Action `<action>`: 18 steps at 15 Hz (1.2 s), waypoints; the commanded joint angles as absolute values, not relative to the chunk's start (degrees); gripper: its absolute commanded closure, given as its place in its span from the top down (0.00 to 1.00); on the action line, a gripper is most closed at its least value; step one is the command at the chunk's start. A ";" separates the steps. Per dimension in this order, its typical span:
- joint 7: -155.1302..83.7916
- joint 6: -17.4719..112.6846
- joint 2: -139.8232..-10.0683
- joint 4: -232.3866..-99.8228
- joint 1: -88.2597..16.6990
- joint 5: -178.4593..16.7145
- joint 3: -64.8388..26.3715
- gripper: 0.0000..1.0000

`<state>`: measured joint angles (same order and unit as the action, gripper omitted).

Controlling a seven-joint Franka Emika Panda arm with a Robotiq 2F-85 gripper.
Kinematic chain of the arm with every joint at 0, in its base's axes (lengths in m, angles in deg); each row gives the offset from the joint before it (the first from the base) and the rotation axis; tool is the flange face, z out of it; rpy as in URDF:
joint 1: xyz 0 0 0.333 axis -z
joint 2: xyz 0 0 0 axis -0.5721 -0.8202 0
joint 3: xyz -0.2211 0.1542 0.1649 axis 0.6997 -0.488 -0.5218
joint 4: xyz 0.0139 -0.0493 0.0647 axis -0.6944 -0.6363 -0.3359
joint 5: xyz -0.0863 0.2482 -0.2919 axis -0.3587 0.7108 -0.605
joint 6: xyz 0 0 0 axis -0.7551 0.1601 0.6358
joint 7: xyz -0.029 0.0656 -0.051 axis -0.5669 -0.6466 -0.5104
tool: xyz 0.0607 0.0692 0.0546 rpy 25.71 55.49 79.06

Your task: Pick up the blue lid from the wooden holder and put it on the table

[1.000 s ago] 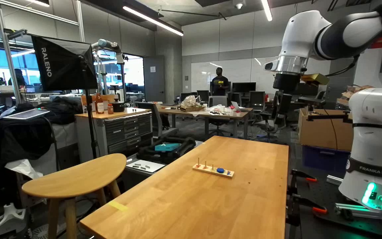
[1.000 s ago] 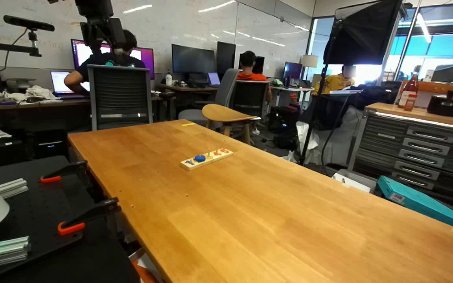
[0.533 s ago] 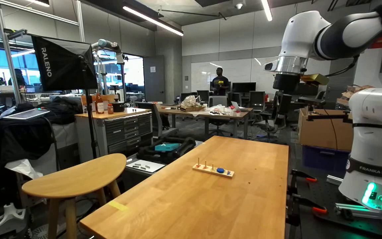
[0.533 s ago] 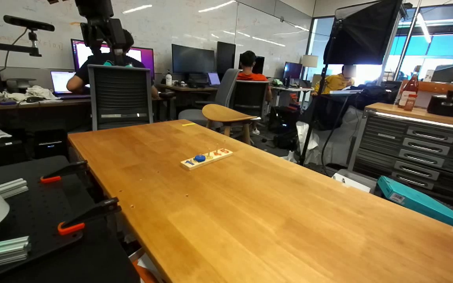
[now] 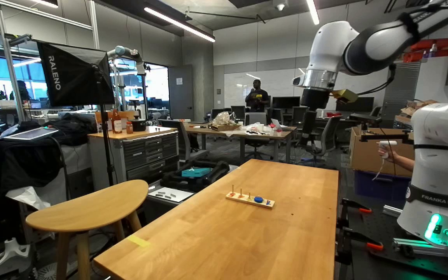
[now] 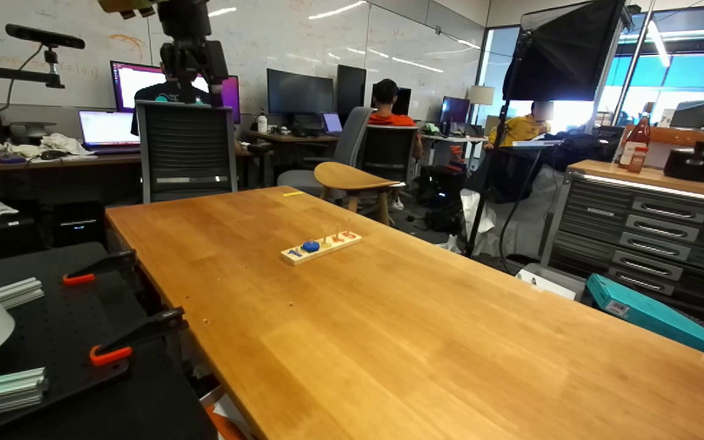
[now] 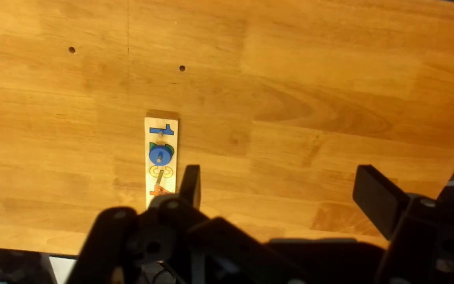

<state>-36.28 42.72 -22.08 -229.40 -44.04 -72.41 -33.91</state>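
The blue lid (image 5: 258, 199) is a small round disc on the wooden holder, also seen in an exterior view (image 6: 310, 245) and the wrist view (image 7: 160, 155). A peg sticks up through its middle, beside the painted blue 1. The wooden holder (image 5: 245, 198) is a pale strip with thin pegs, lying on the table (image 5: 224, 237); in the wrist view the holder's (image 7: 156, 121) lower end is hidden behind my left finger. My gripper (image 7: 278, 167) is open and empty, high above the table. In the wrist view its fingers are right of the lid. In an exterior view the gripper (image 5: 307, 132) points down.
A stool with a rounded wood top (image 5: 88, 208) stands beside the table. Black clamps with orange tips (image 6: 110, 354) grip the table edge near the robot base. A hand with a white controller (image 5: 387, 149) shows behind the arm. A drawer cabinet (image 6: 651, 226) stands beyond the table.
My arm and gripper have moved outward over the table and slightly down. A hand with a white controller has come into view behind the arm. The lid and holder have not moved.
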 commanded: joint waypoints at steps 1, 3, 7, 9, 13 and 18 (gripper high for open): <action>-37.02 47.58 -36.66 -220.97 -39.93 -73.79 -31.34 1.00; -38.02 50.95 -43.38 -218.58 -37.83 -75.18 -30.70 1.00; -40.51 57.39 -56.15 -214.23 -35.41 -79.09 -29.56 1.00; -41.60 60.30 -61.04 -212.54 -35.59 -80.61 -28.76 1.00; -42.59 64.69 -70.09 -208.47 -37.06 -81.47 -27.29 1.00; -41.92 69.39 -77.85 -204.50 -38.67 -80.90 -25.82 1.00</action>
